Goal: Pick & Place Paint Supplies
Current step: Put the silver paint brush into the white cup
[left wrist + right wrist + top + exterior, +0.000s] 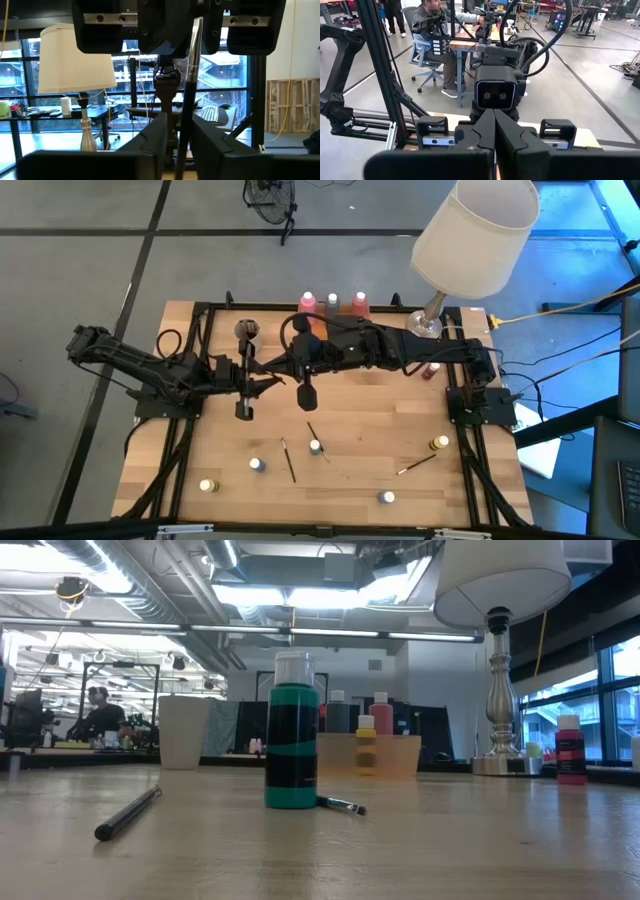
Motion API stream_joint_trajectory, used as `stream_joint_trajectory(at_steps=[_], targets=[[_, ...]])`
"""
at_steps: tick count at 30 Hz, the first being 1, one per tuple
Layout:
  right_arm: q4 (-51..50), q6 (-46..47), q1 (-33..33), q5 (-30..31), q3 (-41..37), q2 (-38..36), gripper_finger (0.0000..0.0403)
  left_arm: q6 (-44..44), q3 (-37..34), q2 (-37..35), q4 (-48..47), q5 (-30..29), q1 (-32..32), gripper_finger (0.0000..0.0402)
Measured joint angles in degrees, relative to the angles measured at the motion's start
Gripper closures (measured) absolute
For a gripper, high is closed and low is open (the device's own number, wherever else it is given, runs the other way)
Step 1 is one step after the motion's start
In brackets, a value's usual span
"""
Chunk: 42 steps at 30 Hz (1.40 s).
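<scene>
So, the left gripper (pixel 178 145) is parked over the middle of the bench, a bit toward its left edge. In its wrist view a thin dark brush (pixel 189 90) is seen standing upright between the two fingers. The fingers are drawn in tight on either side of it, so as far as can be told the brush is being pinched and held clear of the wood.

The right gripper (pixel 494 125) is reached across from the right edge and pointed straight at the left one, almost nose to nose. Its fingers are pressed flat together. Whether anything is caught in there can't be told.

Three white-capped bottles are lined up at the far edge of the bench: a pink bottle (pixel 308 303), a grey bottle (pixel 333 304) and a third bottle (pixel 359 304) that looks more orange. A beige cup (pixel 246 330) is set just left of them, and a lamp (pixel 470 240) is stood at the far right corner.

Small pots are scattered along the near half, e.g. one pot (pixel 316 446) mid-bench and another (pixel 440 443) toward the right edge. Loose brushes (pixel 288 460) are lying among them.

A seated person (pixel 437 30) can be made out at a desk beyond the bench.
</scene>
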Motion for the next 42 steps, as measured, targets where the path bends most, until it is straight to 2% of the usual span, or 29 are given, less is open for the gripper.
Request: stream_joint_trajectory(at_steps=[5,11,17,19,21,26,30,34,37,42], targets=[[-1.56,-0.02,-0.2,-0.01,0.0,-0.02,0.0402,-0.03,0.0,0.0,-0.5,0.14,-0.02,0.0385],[-1.58,-0.75,-0.18,0.04,0.0,-0.02,0.0377,-1.05,0.0,-0.04,-1.79,0.02,-0.02,0.0387],[-1.82,-3.45,1.5,0.51,0.0,-0.02,0.0319,-3.26,0.0,-1.51,-4.15,-1.12,-0.17,0.0387],[-2.46,-3.45,2.3,2.77,0.0,-0.04,0.0296,-3.16,-0.01,-2.54,-5.01,-2.47,-0.52,0.0387],[-4.19,-3.47,3.09,6.54,-0.03,-0.33,0.027,-3.17,-0.02,-3.76,-6.09,-4.53,-0.98,0.0387],[-6.44,-0.89,5.64,16.99,-0.07,-1.79,0.0208,-3.05,-0.02,-7.92,-12.45,-14.57,-2.49,0.0387],[-5.93,0.17,7.5,19.4,-0.04,-2.81,0.0183,-3.0,-0.02,-11.76,-20.23,-24.08,-3.28,0.0387],[-5.45,1.12,8.44,21.18,-0.02,-3.1,0.0179,-5.05,-0.02,-14.75,-32.28,-33.58,-2.57,0.0387],[-5.46,1.24,8.67,21.38,-0.02,-3.13,0.0182,-9.31,-0.02,-16.01,-37.42,-34.74,-0.49,0.0387],[-5.61,3.07,8.62,21.23,-0.02,-3.15,0.0189,-12.56,-0.02,-16.61,-41.15,-32.88,5.43,0.0387]])
